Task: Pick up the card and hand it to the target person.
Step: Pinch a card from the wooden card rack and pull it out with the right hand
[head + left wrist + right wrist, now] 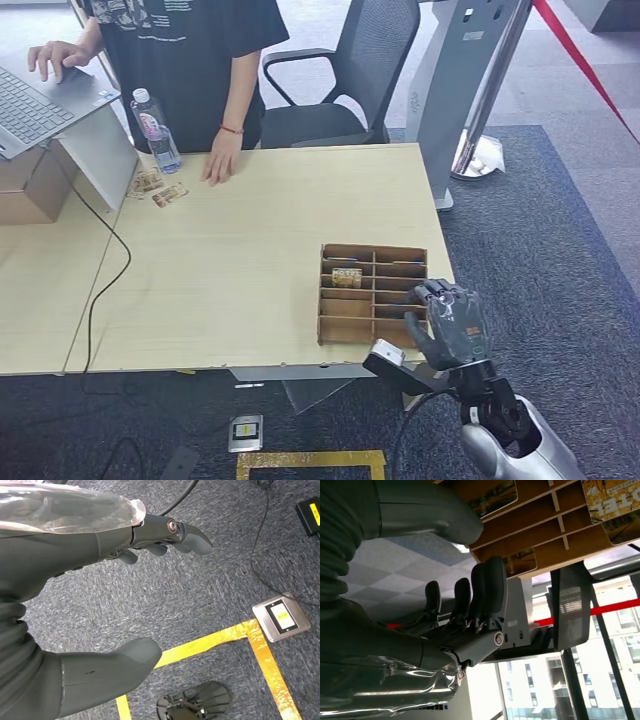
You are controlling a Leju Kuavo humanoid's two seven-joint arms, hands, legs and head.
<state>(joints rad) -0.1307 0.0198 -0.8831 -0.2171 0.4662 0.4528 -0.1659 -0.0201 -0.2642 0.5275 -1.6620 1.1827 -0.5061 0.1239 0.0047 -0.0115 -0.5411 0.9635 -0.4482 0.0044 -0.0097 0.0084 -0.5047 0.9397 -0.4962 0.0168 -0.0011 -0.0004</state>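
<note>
**At the table's near right corner: right hand raised beside the card rack**

On the pale wooden table (pixel 226 270), a brown cardboard rack (pixel 373 295) of small compartments lies near the right front corner. One card (pixel 346 277) lies in a compartment of the rack's left column, near its far end; the right wrist view shows further cards in other compartments. The right hand (pixel 445 322) is raised at the rack's near right corner, fingers (pixel 486 592) apart and slightly curled, holding nothing; whether it touches the rack cannot be told. The left hand (pixel 113 595) hangs over grey carpet crossed by yellow floor tape (pixel 211 639), thumb and fingers spread, empty. At the table's far side a person in a black shirt (pixel 189 60) rests one hand (pixel 221 160) on the tabletop and the other on a laptop (pixel 45 100). A water bottle (pixel 155 130) stands near that person, with two loose cards (pixel 158 188) just beside it. An office chair (pixel 340 80) stands behind the table.
</note>
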